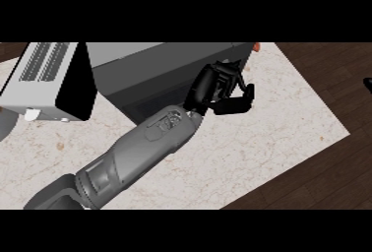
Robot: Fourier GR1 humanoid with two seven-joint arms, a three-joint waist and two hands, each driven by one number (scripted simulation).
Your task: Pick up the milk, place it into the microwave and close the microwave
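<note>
**Edges / clearance.** Counter ends on 3 visible sides. Right edge runs diagonally from the top border down to a corner at mid right. Near edge runs from that corner down-left to the bottom border. Btwn the microwave and the right and near edges lies a broad bare strip, widest below and right of the left hand. More bare top lies left of the forearm, below the vented casing.

**Left hand.** Forearm enters at lower left, crosses the counter diagonally and overlaps the microwave's lower front. Hand sits at the unit's right end, near its upper corner. Fingers are curled and close together, thumb below them; nothing seen pinched btwn them. Contact w/ the unit: cannot tell.

**Right hand**. Only a black sliver at the right border, over the floor; state cannot be told.

**Microwave.** Large dark-grey body, lighter on top, w/ a faint window outline low on its darker face. The light-grey vented casing abuts its left side, w/ a black face and 2 small white feet. Same unit or not: cannot tell. Door open or closed: cannot tell.

**Milk.** Not visible; location cannot be told.

**Surface / room.** Counter top is pale speckled stone. Dark wood-plank floor lies right of and below the counter. Small orange item sits at the top border, just past the microwave's far corner, mostly cut off.
</note>
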